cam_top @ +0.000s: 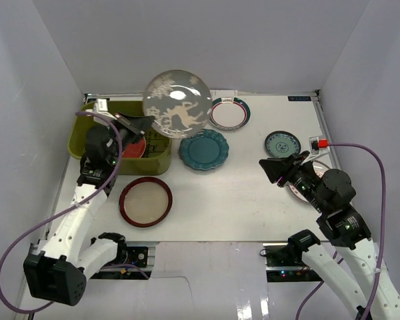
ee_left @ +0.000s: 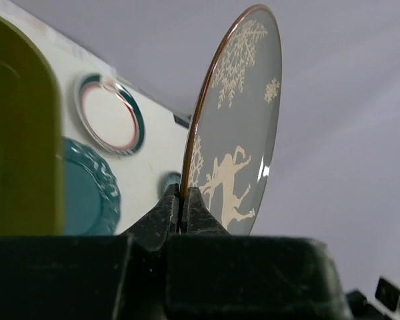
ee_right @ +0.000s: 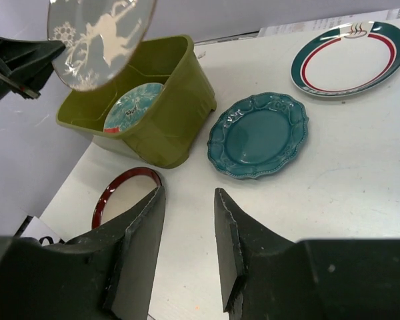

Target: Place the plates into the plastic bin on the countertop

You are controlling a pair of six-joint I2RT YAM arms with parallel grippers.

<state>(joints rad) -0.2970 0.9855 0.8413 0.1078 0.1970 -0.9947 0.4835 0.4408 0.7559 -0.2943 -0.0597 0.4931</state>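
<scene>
The countertop (cam_top: 240, 200) carries the plastic bin (cam_top: 157, 160) at its far-left corner, within the left arm's reach. The grey-silver plate (cam_top: 177, 105), the largest plate in view, is raised clear of the bin near its far right corner and stands steeply on edge. The left gripper (cam_top: 147, 125) is clamped on its lower rim. We judge that an edge grip is the only purchase a flat plate offers, and that the tilt suits lowering it into the bin.

The scalloped teal plate (cam_top: 203, 149), the red-rimmed plate (cam_top: 145, 201) and the white plate with teal-red rim (cam_top: 229, 113) lie flat near the bin. The small teal plate (cam_top: 283, 143) lies farther right. The right gripper (cam_top: 270, 168) hovers beside it, jaws apart, grasping nothing.

Only the right wrist view shows the pattern of the floral plate (ee_right: 133, 105) inside the bin. The left wrist view shows the fingers (ee_left: 165, 212) pinching the rim.
</scene>
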